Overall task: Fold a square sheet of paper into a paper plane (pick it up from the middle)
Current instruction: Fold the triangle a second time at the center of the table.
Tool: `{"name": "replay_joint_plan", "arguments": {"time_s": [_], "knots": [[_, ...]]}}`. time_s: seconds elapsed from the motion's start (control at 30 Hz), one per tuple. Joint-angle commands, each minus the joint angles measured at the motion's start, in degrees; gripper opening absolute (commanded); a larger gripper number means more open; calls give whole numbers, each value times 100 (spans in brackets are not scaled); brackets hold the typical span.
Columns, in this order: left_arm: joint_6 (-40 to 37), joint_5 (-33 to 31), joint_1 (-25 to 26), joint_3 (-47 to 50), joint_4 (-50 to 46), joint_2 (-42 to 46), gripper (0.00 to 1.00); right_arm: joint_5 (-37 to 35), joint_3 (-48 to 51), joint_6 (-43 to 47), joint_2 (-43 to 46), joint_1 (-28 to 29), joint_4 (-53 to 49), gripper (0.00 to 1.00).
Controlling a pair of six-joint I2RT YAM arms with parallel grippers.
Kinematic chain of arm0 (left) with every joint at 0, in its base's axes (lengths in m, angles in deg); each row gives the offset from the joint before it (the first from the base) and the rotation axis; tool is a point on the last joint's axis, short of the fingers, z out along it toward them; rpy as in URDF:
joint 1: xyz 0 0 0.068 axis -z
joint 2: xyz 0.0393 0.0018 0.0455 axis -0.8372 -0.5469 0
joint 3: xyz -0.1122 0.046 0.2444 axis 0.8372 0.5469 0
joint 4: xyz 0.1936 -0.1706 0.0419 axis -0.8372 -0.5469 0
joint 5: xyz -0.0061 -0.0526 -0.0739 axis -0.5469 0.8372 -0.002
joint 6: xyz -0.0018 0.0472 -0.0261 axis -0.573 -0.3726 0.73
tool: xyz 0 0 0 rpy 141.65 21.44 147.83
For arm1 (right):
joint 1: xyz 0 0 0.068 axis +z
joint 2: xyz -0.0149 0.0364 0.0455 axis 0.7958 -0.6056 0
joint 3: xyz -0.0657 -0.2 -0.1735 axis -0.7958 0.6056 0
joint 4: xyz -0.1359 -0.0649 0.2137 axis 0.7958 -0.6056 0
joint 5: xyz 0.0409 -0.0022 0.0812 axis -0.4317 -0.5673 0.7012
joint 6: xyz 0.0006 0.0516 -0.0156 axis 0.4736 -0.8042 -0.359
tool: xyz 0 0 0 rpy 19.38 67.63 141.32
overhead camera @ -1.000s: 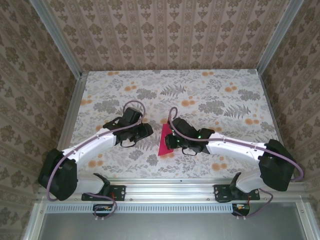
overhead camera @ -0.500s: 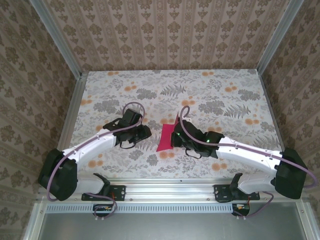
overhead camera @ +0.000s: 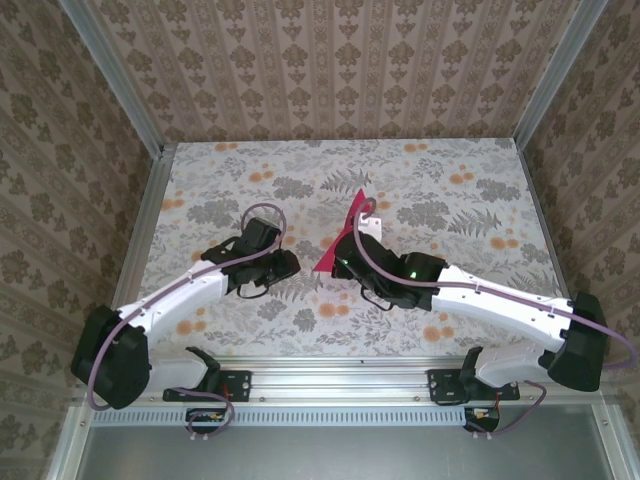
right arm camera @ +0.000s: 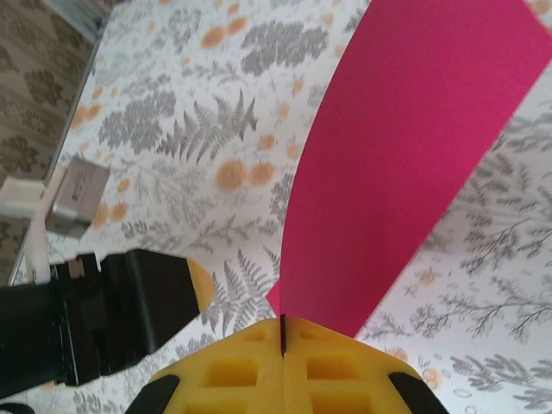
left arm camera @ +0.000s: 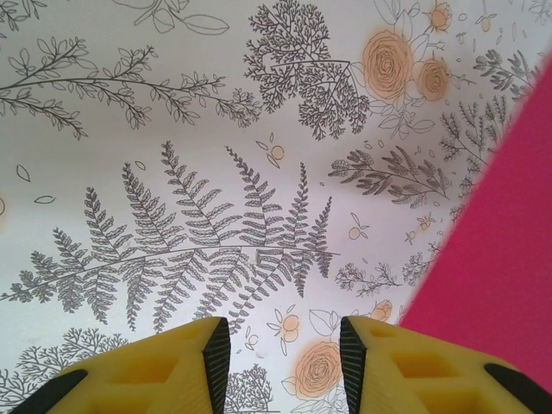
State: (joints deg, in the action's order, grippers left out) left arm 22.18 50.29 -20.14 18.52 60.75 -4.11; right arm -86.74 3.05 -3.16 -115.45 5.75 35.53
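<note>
One sheet (overhead camera: 340, 235) near left claw (left arm camera: 283, 333), floral tablecloth (left arm camera: 172, 129)

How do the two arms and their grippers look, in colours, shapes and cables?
The left arm and right arm have white links, black joints and a lilac cable along each. The left gripper and right gripper have yellow fingers with square hollows.

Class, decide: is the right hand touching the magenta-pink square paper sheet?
Touching. Right wrist view: the right hand pinches the magenta-pink paper sheet, jaws shut on its edge.
</note>
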Motion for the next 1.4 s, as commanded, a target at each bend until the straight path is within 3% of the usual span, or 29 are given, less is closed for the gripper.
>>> {"name": "replay_joint_plan", "arguments": {"time_s": [0.0,0.23,0.5,0.7,0.9,1.17,1.37], "knots": [[-87,-153,-15,-53,-199,128,41,-293,-14,72,23,-21,-385,4],[-118,-226,-23,-90,-273,183,41,198,786,-834,-350,23,539,4],[-71,-164,-32,98,-193,254,40,1334,829,-652,-1276,146,884,4],[41,169,-50,399,188,208,31,1931,768,-436,-1585,153,1253,4],[104,595,-32,548,491,-90,16,2058,648,-356,-1784,138,1224,5],[35,1148,176,475,950,-775,11,2390,881,-213,-1811,48,1506,5],[47,1045,431,391,939,-1319,7,2837,1158,-141,-1851,-94,1930,5]]}}
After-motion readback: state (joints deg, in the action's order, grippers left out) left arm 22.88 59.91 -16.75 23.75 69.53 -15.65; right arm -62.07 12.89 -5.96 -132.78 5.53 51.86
